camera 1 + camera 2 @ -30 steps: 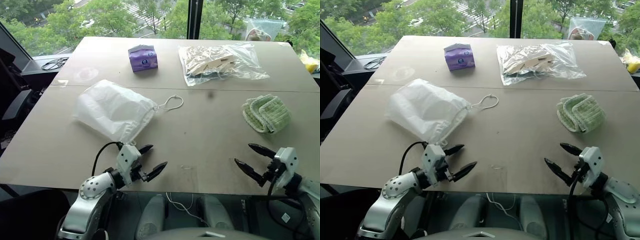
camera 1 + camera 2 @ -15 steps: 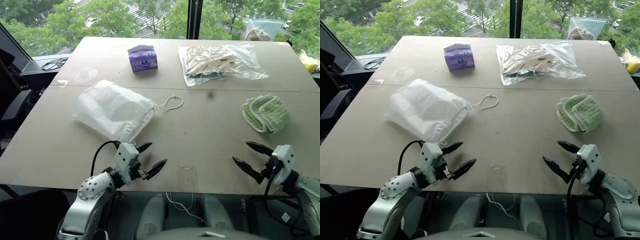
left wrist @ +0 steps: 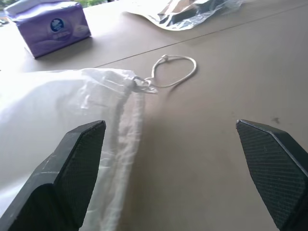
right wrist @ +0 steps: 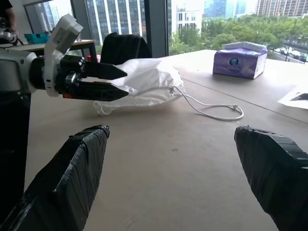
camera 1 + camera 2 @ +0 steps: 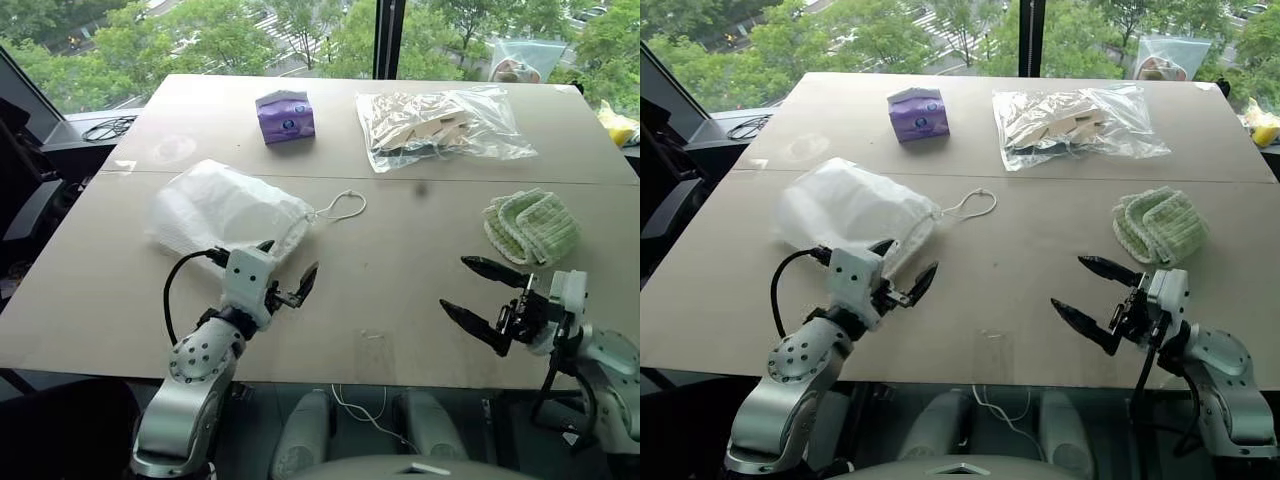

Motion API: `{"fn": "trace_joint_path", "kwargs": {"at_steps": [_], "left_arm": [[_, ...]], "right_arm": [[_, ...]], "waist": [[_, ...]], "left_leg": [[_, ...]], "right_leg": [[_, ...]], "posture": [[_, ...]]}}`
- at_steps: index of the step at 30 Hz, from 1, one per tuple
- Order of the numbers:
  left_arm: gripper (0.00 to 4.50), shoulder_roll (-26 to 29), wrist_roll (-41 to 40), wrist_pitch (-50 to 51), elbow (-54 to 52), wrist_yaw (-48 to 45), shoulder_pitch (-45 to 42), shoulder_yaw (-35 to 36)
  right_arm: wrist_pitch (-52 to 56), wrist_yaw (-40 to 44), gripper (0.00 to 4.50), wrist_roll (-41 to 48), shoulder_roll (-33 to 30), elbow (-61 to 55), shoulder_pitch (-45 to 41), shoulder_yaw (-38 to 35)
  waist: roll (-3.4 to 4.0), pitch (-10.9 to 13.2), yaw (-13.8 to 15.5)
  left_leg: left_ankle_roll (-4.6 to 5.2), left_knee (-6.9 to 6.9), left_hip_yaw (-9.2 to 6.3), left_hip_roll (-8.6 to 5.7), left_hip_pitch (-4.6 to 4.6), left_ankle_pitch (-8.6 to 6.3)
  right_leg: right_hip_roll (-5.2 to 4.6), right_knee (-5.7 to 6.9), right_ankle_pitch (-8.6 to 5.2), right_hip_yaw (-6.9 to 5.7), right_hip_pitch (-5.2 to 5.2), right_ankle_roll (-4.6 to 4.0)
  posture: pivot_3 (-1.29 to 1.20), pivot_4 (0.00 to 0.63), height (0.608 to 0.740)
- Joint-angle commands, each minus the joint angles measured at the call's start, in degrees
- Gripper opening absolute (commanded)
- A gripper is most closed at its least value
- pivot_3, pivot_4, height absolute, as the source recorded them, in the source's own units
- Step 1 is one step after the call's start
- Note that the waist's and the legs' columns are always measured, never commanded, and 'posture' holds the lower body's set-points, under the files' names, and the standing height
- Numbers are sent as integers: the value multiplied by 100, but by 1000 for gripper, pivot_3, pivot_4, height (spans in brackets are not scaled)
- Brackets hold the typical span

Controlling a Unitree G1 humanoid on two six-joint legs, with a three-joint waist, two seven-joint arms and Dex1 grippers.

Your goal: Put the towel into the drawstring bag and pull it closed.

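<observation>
1. While nothing is held between them, the fingers of the left gripper and the right gripper are spread wide above the table.
2. Just ahead of the left gripper, the white drawstring bag is laid flat, its gathered mouth turned toward the right gripper and its looped cord trailed beyond.
3. Ahead of the right gripper, slightly to its right, the pale green towel is seen, untouched.
4. Farther off, a purple tissue box and a clear plastic bag are placed.
</observation>
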Motion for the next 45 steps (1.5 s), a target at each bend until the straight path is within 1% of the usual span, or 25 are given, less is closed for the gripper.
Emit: {"fn": "trace_joint_path", "kwargs": {"at_steps": [1, 2, 6, 9, 12, 16, 21, 24, 27, 31, 41, 44, 45], "left_arm": [[4468, 180, 823, -585, -164, 297, 61, 35], [4468, 210, 962, -688, -146, 332, 126, 25], [4468, 522, 2063, -1336, 103, 683, 475, -1], [4468, 551, 2382, -1545, 443, 811, 512, 38], [4468, 398, 2405, -1631, 807, 856, 480, 41], [4468, 306, 2491, -1801, 1258, 848, 146, 4], [4468, 223, 2421, -1966, 1417, 747, 28, 9], [4468, 91, 2453, -1920, 1358, 910, 80, 232], [4468, -117, 2343, -1666, 1377, 1034, 76, 534], [4468, -243, 2262, -1571, 1558, 1022, 54, 678], [4468, -69, 2340, -1886, 2361, 1084, -529, 685], [3709, -105, 2370, -1931, 2340, 1224, -658, 762], [3308, -122, 2374, -1925, 2299, 1261, -686, 782]], "right_arm": [[108, -11, 4492, 205, -62, -240, -122, -78], [129, -23, 4492, 210, -69, -238, -137, -80], [163, -26, 4492, 133, -116, -166, -139, -97], [186, -137, 4492, 140, -96, -179, -130, -125], [226, -237, 4492, 192, -65, -247, -145, -110], [218, -262, 4492, 164, -76, -263, -129, -91], [214, -286, 4492, 168, -101, -289, -89, -123], [206, -288, 4492, 160, -130, -277, -69, -163], [200, -326, 4492, 130, -135, -281, -60, -172], [206, -373, 4492, 109, -153, -241, -106, -197], [198, -426, 4492, 65, -176, -212, -134, -224], [184, -444, 4500, 50, -164, -221, -102, -244], [174, -451, 4500, 42, -157, -222, -90, -249]], "waist": [[1, 0, 0], [1, 0, -2], [0, 0, -7], [0, 0, 17], [0, 0, 12], [-1, 0, 10], [-2, -1, 2], [-2, -1, -8], [-3, -1, 2], [-3, -1, 0], [-5, -3, 0], [-6, -3, 0], [-6, -3, 2]], "left_leg": [[0, 0, 0, 0, 0, 0], [0, 0, 2, 0, 0, 0], [0, -3, 9, -2, 0, 0], [0, -4, 4, -2, 0, 0], [0, -1, 6, -2, 0, 0], [0, -1, 1, -2, 0, 0], [0, -1, 0, -2, -1, 0], [0, -3, 4, -2, -1, 0], [0, -2, 0, -2, -1, 0], [0, -1, 1, -3, 2, 0], [0, -1, -1, -6, 1, 0], [0, -1, -1, -5, 0, 0], [0, -1, -2, -5, 0, 0]], "right_leg": [[0, 0, 0, 0, 0, 0], [-1, 0, 0, 1, 0, 0], [-5, -4, 0, 6, 0, -1], [-5, -3, 0, 2, 0, -1], [-6, -3, 0, 2, 1, 0], [-6, -1, 0, -4, 1, 0], [-7, -1, 1, -5, 1, 0], [-10, -2, 1, -2, 0, 0], [-10, 0, 1, -6, 1, 0], [-9, 2, 1, -6, 1, 1], [-9, 2, 2, -7, 2, 1], [-10, 2, 2, -7, 2, 1], [-10, 1, 3, -7, 2, 0]], "posture": [[0, 150, 740], [0, 150, 740], [0, 150, 740], [0, 150, 740], [0, 150, 740], [0, 150, 740], [0, 150, 740], [0, 150, 740], [0, 150, 740], [0, 150, 740], [0, 150, 740], [0, 150, 740], [0, 150, 740]]}}
